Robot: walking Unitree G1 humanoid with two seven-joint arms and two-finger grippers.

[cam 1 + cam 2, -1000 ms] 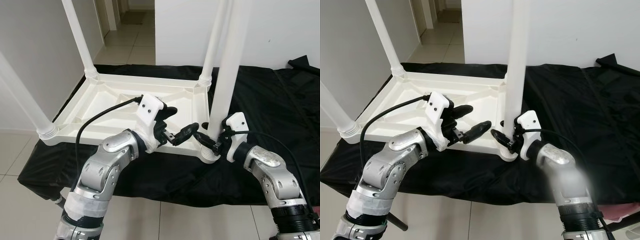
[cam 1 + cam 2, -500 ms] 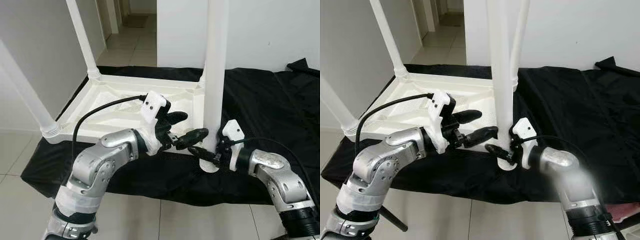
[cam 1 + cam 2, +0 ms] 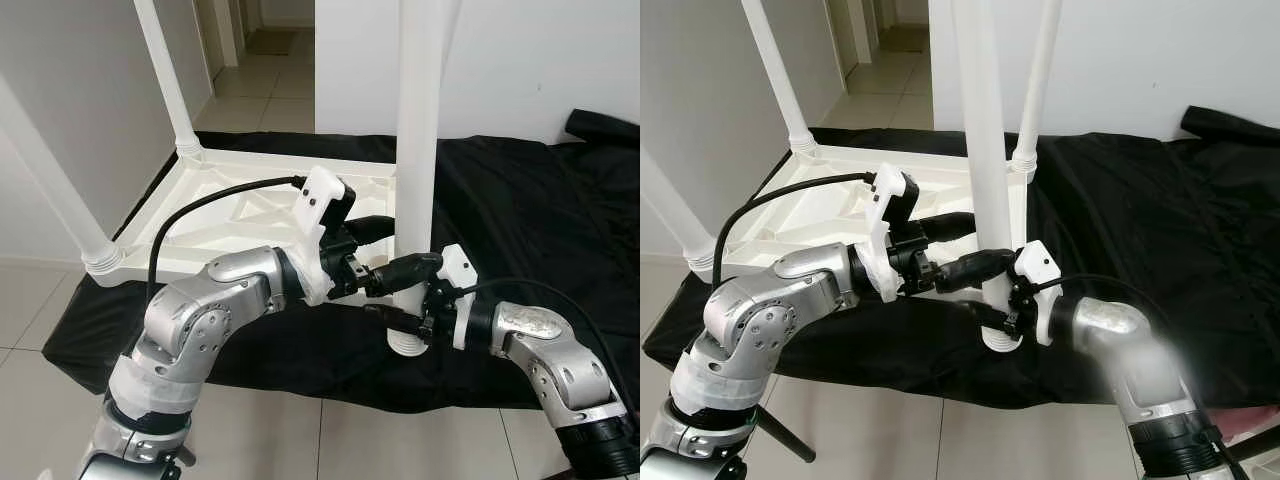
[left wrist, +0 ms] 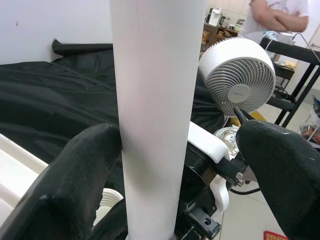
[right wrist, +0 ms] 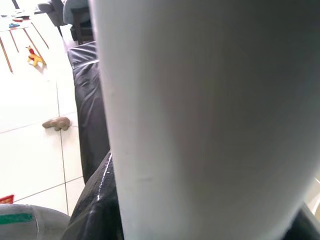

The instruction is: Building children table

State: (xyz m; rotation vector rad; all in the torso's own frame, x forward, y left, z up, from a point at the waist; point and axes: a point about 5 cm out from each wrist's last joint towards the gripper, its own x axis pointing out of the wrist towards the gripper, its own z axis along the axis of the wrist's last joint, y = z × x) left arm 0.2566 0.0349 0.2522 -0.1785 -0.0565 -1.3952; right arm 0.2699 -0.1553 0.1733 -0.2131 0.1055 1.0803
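**Currently: Leg Seating at Near Corner**

Left gripper (image 3: 385,255): open, fingers straddling upright table leg (image 3: 418,150). Right gripper (image 3: 400,318): clamped low on same leg, just above threaded base. Leg axis vertical, directly between both grippers; inverted tabletop (image 3: 240,215) beyond left gripper.

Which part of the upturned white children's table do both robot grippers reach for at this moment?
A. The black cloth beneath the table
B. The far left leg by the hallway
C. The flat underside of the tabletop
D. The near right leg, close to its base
D: the left gripper has its fingers either side of the near right leg, and the right gripper meets it just below, near its base.
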